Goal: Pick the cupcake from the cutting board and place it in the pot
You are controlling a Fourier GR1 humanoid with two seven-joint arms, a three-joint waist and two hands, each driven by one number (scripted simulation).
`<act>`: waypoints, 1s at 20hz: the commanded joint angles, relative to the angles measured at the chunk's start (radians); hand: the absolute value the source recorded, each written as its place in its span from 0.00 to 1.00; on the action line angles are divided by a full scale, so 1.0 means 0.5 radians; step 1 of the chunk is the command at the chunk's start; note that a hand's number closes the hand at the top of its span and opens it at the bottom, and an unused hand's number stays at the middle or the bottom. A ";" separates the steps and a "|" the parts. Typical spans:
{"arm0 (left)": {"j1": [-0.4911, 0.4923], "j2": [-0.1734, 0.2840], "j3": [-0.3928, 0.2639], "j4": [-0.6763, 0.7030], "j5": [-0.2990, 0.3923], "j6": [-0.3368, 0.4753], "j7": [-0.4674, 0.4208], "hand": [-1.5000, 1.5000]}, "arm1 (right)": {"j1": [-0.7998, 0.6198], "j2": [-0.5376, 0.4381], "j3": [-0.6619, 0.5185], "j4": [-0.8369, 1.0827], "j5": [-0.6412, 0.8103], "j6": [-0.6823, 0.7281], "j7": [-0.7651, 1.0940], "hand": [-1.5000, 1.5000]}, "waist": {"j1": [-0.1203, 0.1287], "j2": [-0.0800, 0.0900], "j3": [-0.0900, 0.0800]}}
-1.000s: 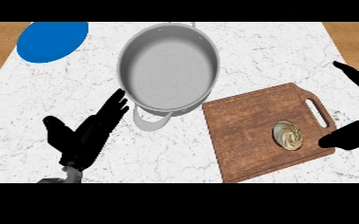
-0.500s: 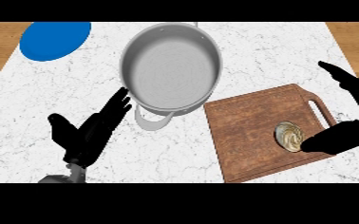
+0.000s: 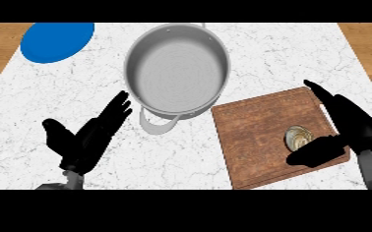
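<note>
Your right hand [image 3: 341, 132] brackets the cupcake [image 3: 298, 137] on the cutting board [image 3: 254, 128], fingers straight beyond it, thumb just under it (nothing gripped). Closing off-centre could tip it; the pot [image 3: 176, 69] waits beyond your open left hand [image 3: 87, 137]

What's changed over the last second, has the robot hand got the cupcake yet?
Not yet. The right robot hand has moved in over the cutting board's right edge, open, thumb beside the cupcake and fingers beyond it. The left robot hand shifted slightly, open. The cupcake, board, pot and blue plate stayed put.
</note>
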 commanded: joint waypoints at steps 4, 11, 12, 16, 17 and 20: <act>-0.019 -0.046 -0.001 0.020 -0.034 -0.003 0.030 0.50 | 0.071 -0.009 0.031 0.148 0.249 0.069 0.097 0.00 | -0.004 0.003 0.001; 0.068 -0.032 0.086 0.045 -0.016 -0.110 -0.050 0.50 | 0.163 0.042 -0.083 0.301 0.317 0.166 -0.126 0.00 | -0.003 0.002 0.001; -0.163 -0.100 0.087 0.129 -0.030 -0.033 0.102 0.50 | 0.063 0.146 0.004 0.220 0.374 0.189 0.096 0.00 | -0.007 0.003 0.001; -0.035 -0.090 0.069 -0.099 0.002 -0.050 0.194 0.50 | 0.188 0.138 -0.019 0.146 0.408 0.243 0.052 0.00 | -0.006 0.000 0.001; 0.076 -0.130 0.006 -0.176 -0.068 -0.014 0.126 0.50 | 0.273 0.210 0.029 0.272 0.525 0.109 -0.097 0.00 | -0.001 0.000 0.002; 0.043 -0.105 0.071 -0.054 -0.110 -0.069 0.016 0.50 | 0.283 0.144 -0.091 0.338 0.495 0.212 -0.177 0.00 | -0.004 0.001 0.001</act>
